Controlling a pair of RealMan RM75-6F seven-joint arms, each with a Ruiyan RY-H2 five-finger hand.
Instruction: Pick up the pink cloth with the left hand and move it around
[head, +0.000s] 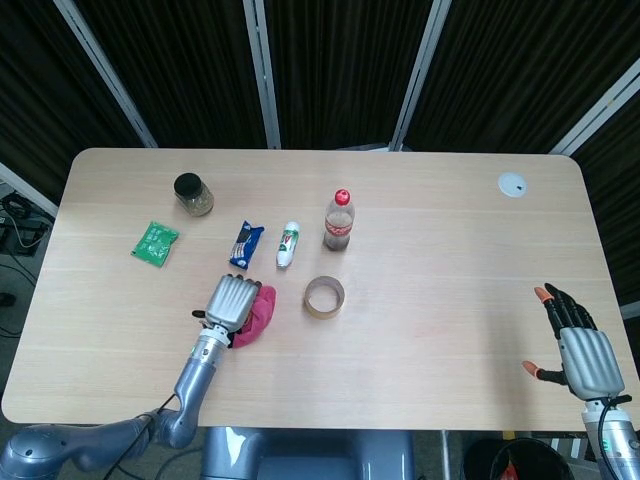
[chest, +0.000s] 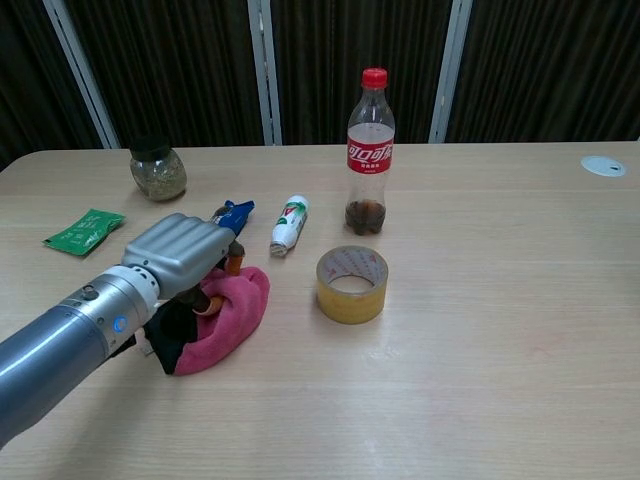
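Pale wood forms the bench, and at its near right edge the right robot hand hangs with fingers spread, holding nothing; only the head view shows it. At the near left, the left robot hand, silver-backed with dark fingers, curls over the crumpled pink cloth and grips it; the cloth sits low at the bench surface, bunched under and to the right of the palm, though whether it touches the wood cannot be told. Just right of the cloth lies a roll of yellowish tape, flat on its side with its hole upward. Farther back, a blue snack packet shows partly behind the left robot hand, and a small white tube with a green label lies beside it. A clear plastic cola bottle with a red cap stands upright beyond the tape. Far left are a green sachet and a dark-lidded glass jar. A white round disc lies at the far right.
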